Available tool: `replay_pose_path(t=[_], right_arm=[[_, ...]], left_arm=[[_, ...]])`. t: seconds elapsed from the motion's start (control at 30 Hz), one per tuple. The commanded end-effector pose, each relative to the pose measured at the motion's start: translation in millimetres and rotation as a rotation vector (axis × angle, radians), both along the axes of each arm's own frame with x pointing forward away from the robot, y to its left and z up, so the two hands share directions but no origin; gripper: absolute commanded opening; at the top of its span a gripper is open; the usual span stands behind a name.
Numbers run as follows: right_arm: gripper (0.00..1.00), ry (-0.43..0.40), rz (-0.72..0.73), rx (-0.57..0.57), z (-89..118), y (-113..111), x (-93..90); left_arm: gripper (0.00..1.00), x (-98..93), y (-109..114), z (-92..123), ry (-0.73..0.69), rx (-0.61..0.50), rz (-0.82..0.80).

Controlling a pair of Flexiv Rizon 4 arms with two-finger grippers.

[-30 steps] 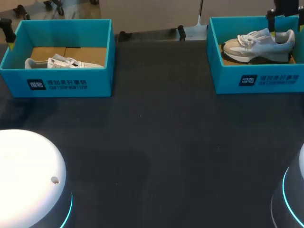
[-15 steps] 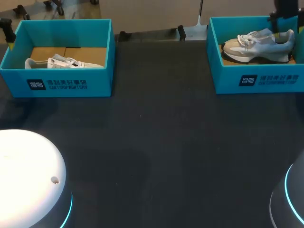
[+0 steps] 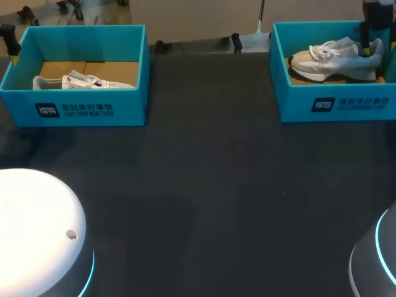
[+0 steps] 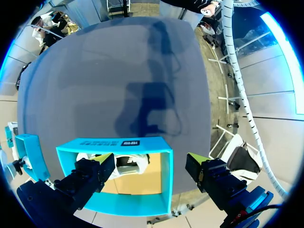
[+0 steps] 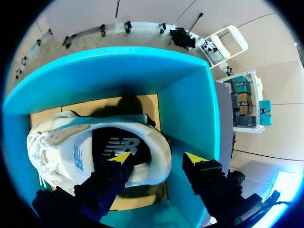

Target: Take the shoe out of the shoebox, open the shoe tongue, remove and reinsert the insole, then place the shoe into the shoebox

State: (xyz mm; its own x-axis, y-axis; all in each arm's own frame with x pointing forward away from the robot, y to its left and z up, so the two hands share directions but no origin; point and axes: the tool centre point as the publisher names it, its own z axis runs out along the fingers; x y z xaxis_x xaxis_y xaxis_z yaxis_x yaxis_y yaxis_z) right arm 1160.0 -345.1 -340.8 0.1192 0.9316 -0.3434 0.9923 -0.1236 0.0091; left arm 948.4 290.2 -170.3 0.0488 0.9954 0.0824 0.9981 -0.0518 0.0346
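A white and grey shoe (image 3: 337, 57) lies in the right teal shoebox (image 3: 334, 102), toe pointing left. My right gripper (image 3: 373, 44) stands over its heel. In the right wrist view the right gripper (image 5: 157, 161) is open. One yellow-tipped finger is inside the shoe's (image 5: 95, 142) opening; the other is outside the heel, with a strip of box wall (image 5: 190, 109) showing between them. My left gripper (image 4: 149, 166) hangs open above the left shoebox (image 4: 114, 143), nothing between its fingers. It shows at the left edge of the head view (image 3: 8, 43).
A second white shoe (image 3: 80, 81) lies in the left teal shoebox (image 3: 86, 105). The dark table (image 3: 204, 185) stretches between and in front of the two boxes. My arms' rounded bases (image 3: 37, 229) bulge at the near corners.
My right gripper has shifted right and sunk onto the shoe's heel, its fingers drawing closer together. The left arm and both shoes have stayed put.
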Motion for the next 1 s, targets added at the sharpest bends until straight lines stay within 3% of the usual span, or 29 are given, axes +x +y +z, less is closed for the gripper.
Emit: replay_pose_path(t=[0.03,0.2,0.33,0.6,0.7,0.73,0.77,0.8,0.83,0.87,1.0], right_arm=[[0.61,0.062,-0.022,0.021,-11.9,-3.7,11.7],[0.47,0.070,-0.025,0.030,-16.3,-2.7,11.2],[0.43,0.071,-0.027,0.035,-16.7,-0.5,9.7],[0.00,0.068,-0.023,0.042,-16.7,4.5,6.2],[0.00,0.069,-0.024,0.043,-17.1,3.2,5.6],[0.15,0.070,-0.025,0.042,-16.9,2.6,5.6],[0.42,0.070,-0.026,0.042,-16.7,1.8,5.6],[0.46,0.070,-0.027,0.041,-16.5,1.3,5.8],[0.58,0.070,-0.028,0.040,-16.3,0.8,5.9],[0.78,0.070,-0.029,0.040,-16.2,0.4,6.1],[0.91,0.072,-0.031,0.042,-17.5,0.0,6.6]], left_arm=[[1.00,-1.6,0.1,0.1,-0.003,0.002,0.000],[1.00,-1.6,0.1,0.1,-0.003,0.002,0.000],[1.00,-1.6,0.1,0.1,-0.003,0.002,0.000],[1.00,-1.6,0.1,0.1,-0.003,0.002,0.000],[1.00,-1.6,0.1,0.1,-0.003,0.002,0.000],[1.00,-1.6,0.1,0.1,-0.003,0.002,0.000],[1.00,-1.6,0.1,0.1,-0.003,0.002,0.000],[1.00,-1.6,0.1,0.1,-0.003,0.002,0.000],[1.00,-1.6,0.1,0.1,-0.003,0.002,0.000],[1.00,-1.6,0.1,0.1,-0.003,0.002,0.000],[1.00,-1.6,0.1,0.1,-0.003,0.002,0.000]])
